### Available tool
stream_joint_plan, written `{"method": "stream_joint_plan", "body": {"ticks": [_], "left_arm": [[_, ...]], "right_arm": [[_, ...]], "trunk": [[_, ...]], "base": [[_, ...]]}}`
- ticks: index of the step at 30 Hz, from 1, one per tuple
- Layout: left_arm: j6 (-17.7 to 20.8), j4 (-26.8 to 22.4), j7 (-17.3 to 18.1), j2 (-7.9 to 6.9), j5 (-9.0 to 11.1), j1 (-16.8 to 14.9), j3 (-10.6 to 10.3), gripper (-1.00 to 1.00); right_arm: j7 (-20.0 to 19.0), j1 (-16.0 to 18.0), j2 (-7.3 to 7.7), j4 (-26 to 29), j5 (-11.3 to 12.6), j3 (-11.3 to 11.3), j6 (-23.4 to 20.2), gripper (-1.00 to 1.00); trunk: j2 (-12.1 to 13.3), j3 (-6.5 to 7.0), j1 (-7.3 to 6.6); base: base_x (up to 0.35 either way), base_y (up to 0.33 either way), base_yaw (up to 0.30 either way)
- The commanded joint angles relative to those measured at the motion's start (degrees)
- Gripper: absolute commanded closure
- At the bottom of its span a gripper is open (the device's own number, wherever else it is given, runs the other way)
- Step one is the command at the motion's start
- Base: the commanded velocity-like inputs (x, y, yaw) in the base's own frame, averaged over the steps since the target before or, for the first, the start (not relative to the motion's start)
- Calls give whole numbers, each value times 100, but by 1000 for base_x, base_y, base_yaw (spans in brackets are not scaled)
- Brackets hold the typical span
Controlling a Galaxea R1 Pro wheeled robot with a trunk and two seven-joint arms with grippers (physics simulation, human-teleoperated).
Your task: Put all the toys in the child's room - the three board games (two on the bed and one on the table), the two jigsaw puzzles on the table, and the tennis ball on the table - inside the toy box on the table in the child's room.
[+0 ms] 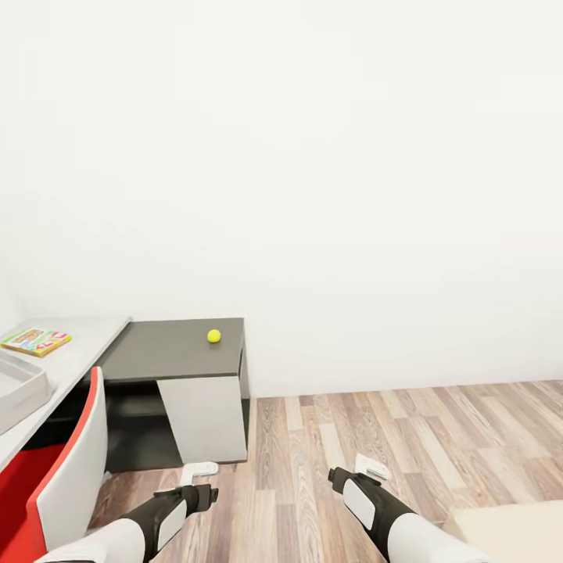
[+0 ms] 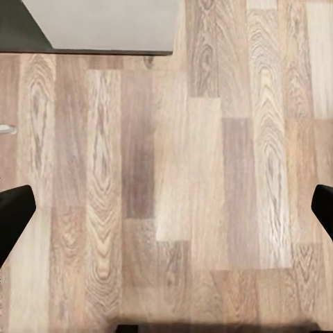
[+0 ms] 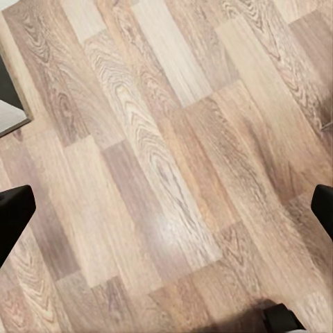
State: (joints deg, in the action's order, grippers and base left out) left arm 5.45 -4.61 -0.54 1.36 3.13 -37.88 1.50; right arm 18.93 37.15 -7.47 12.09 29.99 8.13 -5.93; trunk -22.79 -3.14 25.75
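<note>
Head view. Desk (image 1: 78,344), L-shaped: white top along the left edge, dark grey section against the white wall. Tennis ball (image 1: 213,335) sits alone on the dark section, near its right end. One board game (image 1: 35,341), orange-green print, lies flat on the white top. Toy box (image 1: 19,387) nearer, grey, partly cut by the frame edge. Red-and-white chair (image 1: 62,477) tucked beside the desk. Both arms low over the wood floor (image 1: 438,438); left claw (image 1: 199,471) and right claw (image 1: 370,467) carry nothing. Beige bed corner (image 1: 516,532) lower right.
</note>
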Motion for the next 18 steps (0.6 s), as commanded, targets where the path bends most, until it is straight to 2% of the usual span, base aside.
{"method": "stream_joint_plan", "body": {"ticks": [1, 8, 18], "left_arm": [[14, -12, -6, -1, 32, -5, -43, -100], [-157, -7, -12, 0, 30, -4, -276, -100], [-192, -5, -16, 2, 30, 0, -356, -100]], "right_arm": [[41, 3, 2, 13, 26, 48, -40, -100], [41, 3, 22, 7, 35, 45, -40, -100], [41, 3, 39, -7, 40, 43, -40, -100]], "trunk": [[-13, -14, 4], [-13, -15, 4], [-13, -15, 4]], "base": [[41, 10, -29], [127, 79, -72], [22, 13, -253]]}}
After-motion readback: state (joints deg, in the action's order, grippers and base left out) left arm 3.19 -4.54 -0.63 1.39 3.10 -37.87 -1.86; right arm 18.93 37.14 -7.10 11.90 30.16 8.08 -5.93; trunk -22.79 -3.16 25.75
